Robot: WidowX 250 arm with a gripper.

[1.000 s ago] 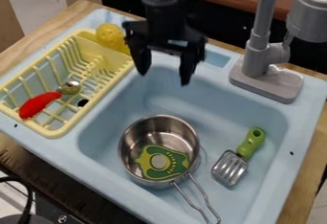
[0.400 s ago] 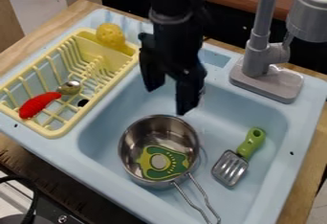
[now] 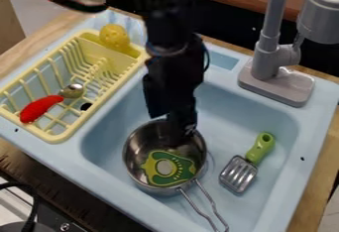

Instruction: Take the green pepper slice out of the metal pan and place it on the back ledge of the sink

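The black gripper (image 3: 175, 127) hangs down from the top, over the far inner side of a steel pot (image 3: 136, 144) in the sink. Inside the pot lies a green and yellow toy vegetable (image 3: 165, 168), just nearer the camera than the gripper. The pot's wire handle points toward the lower right. To the right of the pot a spatula (image 3: 238, 174) with a green handle lies on the sink floor.
A yellow dish rack (image 3: 66, 135) at the left holds a red-handled spoon (image 3: 41, 108). A yellow ball-like toy (image 3: 114, 36) sits at its far corner. The grey faucet (image 3: 268, 52) stands at the back right of the blue sink (image 3: 265, 112).
The gripper has come down and toward the camera, from above the sink's back edge to the pot, and has turned. The pot, toy vegetable and spatula have stayed put.
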